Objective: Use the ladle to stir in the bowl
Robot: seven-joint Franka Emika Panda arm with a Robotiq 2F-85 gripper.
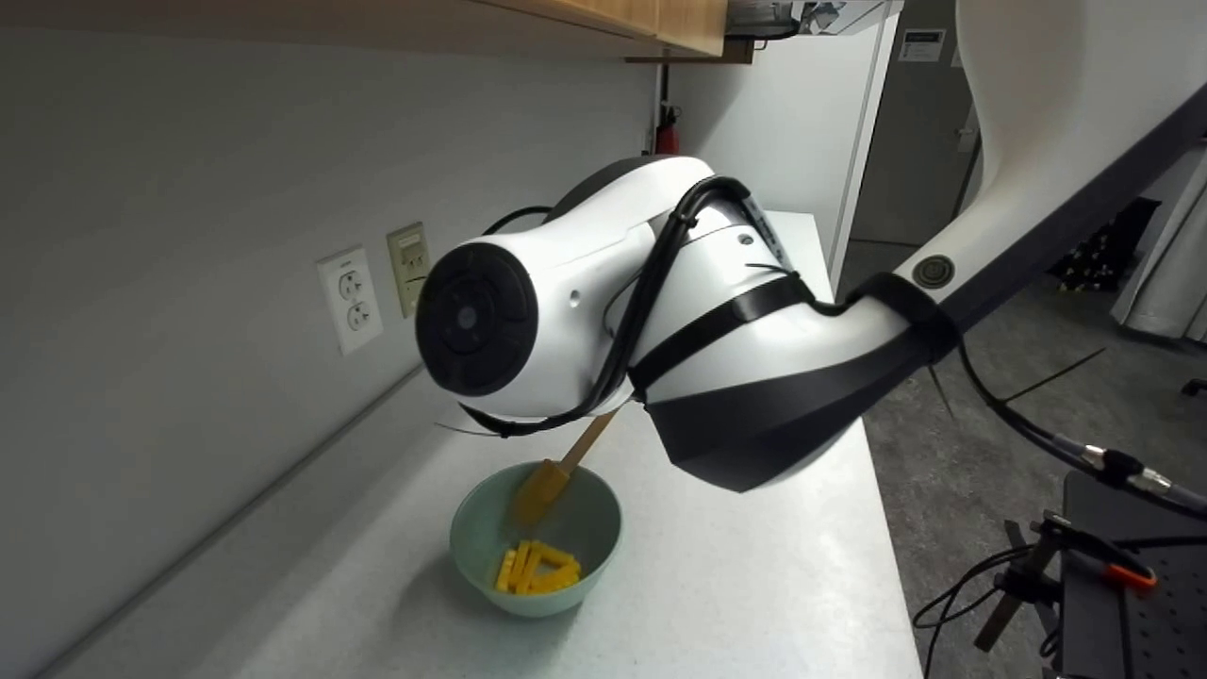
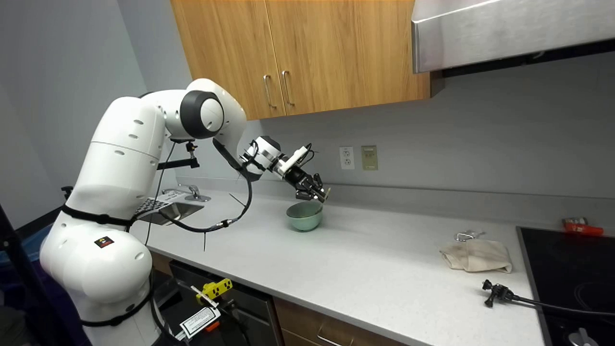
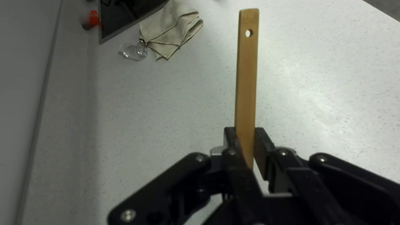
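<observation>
The pale teal-green bowl (image 1: 483, 528) stands upright on the counter, also visible as a small bowl (image 2: 304, 223) in an exterior view. Several yellow pieces (image 1: 536, 569) lie at its bottom. My gripper (image 3: 246, 135) is shut on the wooden handle of the ladle (image 3: 247, 78), whose holed end sticks out past the fingers. Tilted, the ladle (image 1: 540, 490) reaches down with its flat yellow-orange head inside the bowl, against or close to the inner wall; I cannot tell if it touches. In an exterior view the gripper (image 2: 320, 196) hangs just above the bowl's rim; elsewhere the arm hides it.
Behind the bowl runs the wall with outlets (image 2: 347, 157). Wooden cabinets (image 2: 307, 53) hang overhead. Further along the counter (image 2: 365, 269) lie a folded beige cloth (image 2: 478, 255), a small clear item (image 3: 133, 51) and a black cable mount (image 2: 499, 293), beside a black cooktop (image 2: 571, 269).
</observation>
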